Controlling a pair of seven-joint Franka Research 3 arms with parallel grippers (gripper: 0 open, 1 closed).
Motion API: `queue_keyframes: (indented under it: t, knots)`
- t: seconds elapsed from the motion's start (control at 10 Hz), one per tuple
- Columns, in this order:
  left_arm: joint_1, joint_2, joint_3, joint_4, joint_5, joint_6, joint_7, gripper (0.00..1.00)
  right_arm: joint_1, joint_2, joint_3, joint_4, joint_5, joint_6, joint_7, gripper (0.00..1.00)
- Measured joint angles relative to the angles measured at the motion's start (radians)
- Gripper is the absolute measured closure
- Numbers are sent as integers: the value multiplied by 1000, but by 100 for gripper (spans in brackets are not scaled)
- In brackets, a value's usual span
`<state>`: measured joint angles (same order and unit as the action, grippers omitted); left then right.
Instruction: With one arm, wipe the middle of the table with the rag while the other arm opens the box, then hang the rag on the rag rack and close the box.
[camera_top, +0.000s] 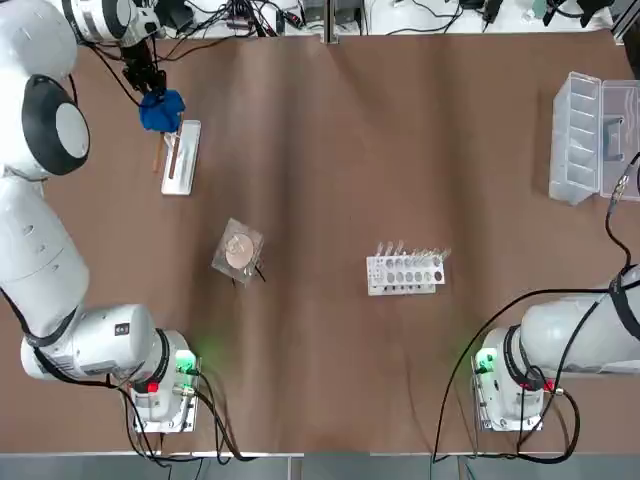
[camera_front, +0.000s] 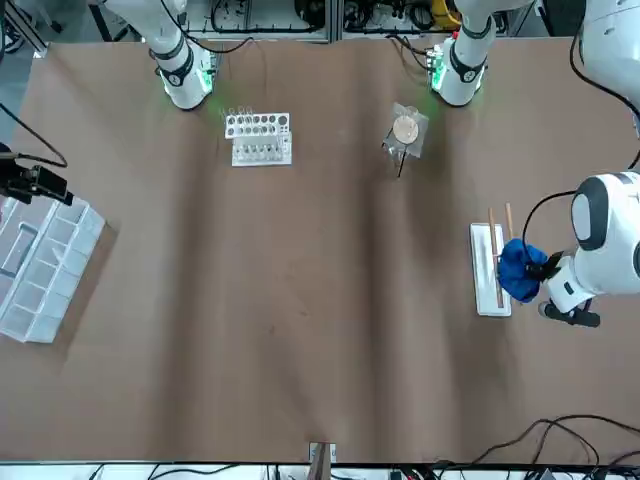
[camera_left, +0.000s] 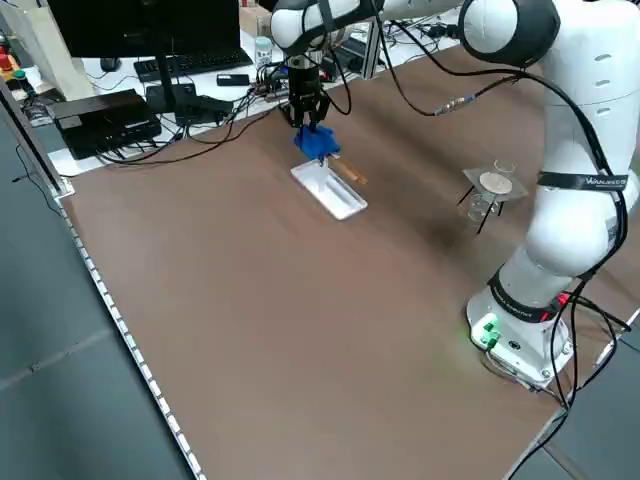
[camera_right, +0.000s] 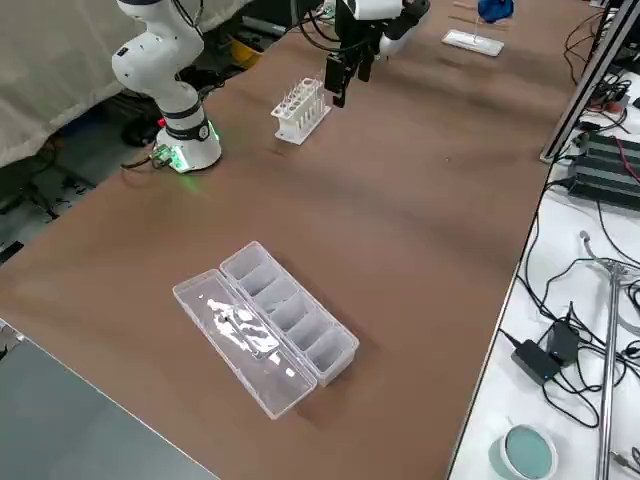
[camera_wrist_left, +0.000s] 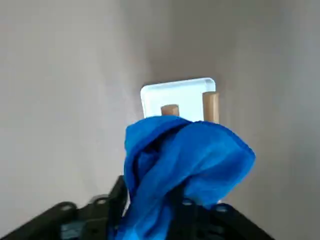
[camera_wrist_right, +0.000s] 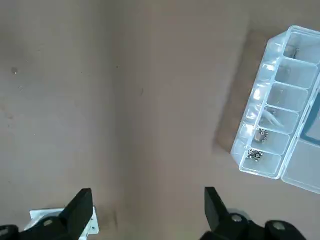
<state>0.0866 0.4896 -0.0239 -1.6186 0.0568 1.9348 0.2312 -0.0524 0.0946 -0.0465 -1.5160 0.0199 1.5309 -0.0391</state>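
**A:** What is the left gripper (camera_top: 152, 88) doing?

**B:** It is clamped on the rag (camera_top: 161, 110), which hangs bunched from its fingers. It sits at the far left of the table (camera_top: 320, 180), just above the far end of the rack (camera_top: 181, 157). In the left wrist view the rag (camera_wrist_left: 182, 172) covers most of the fingers, with the rack's white base (camera_wrist_left: 175, 97) and two rod tips beyond it.

**A:** Is the rag on the rods?

**B:** In the front view the rag (camera_front: 520, 270) overlaps the rack (camera_front: 490, 270) at one end, gripper (camera_front: 548, 268) beside it. I cannot tell whether it touches a rod.

**A:** And the right gripper?

**B:** Its fingers (camera_wrist_right: 80, 212) are spread wide with nothing between them. In the right side view it (camera_right: 343, 72) hangs in the air above the table, near the tube rack (camera_right: 302, 110).

**A:** The box?

**B:** The box (camera_top: 592, 135) lies open at the far right edge, lid folded flat beside its row of compartments. The right wrist view shows small bits in some compartments of the box (camera_wrist_right: 270, 135).

**A:** Anything else?

**B:** A wrapped tan disc (camera_top: 238, 250) sits left of centre, the tube rack (camera_top: 405, 270) right of centre, well apart.
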Motion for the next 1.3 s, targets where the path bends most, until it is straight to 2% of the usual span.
queue_keyframes:
  t: [0.2, 0.4, 0.6, 0.8, 1.0, 1.2, 1.3]
  knots:
    - [-13, 1, -2, 1, -3, 5, -6, 18, -13, 6, -5, 0, -1, 1, 1, 2]
    - [-14, 1, -3, 6, -3, 6, -9, 12, -87, 14, -10, 0, -2, 0, -22, 36]
    - [-14, 2, -3, 12, -3, 8, -9, 10, -184, 18, -14, 0, -2, 1, -177, 69]
    - [-14, -6, -22, 54, -6, 12, -18, 3, -318, 32, -17, -1, -1, 3, -291, 99]
    - [-15, -42, -53, 79, -6, 10, -57, 0, -497, 78, -20, -3, 10, 4, -384, 99]
    - [-15, -64, -72, 98, -6, 10, -93, 0, -695, 183, -23, -2, 87, 41, -553, 99]
    - [-15, -83, -74, 115, -6, 11, -115, 0, -788, 253, -24, 9, 131, 106, -670, 99]
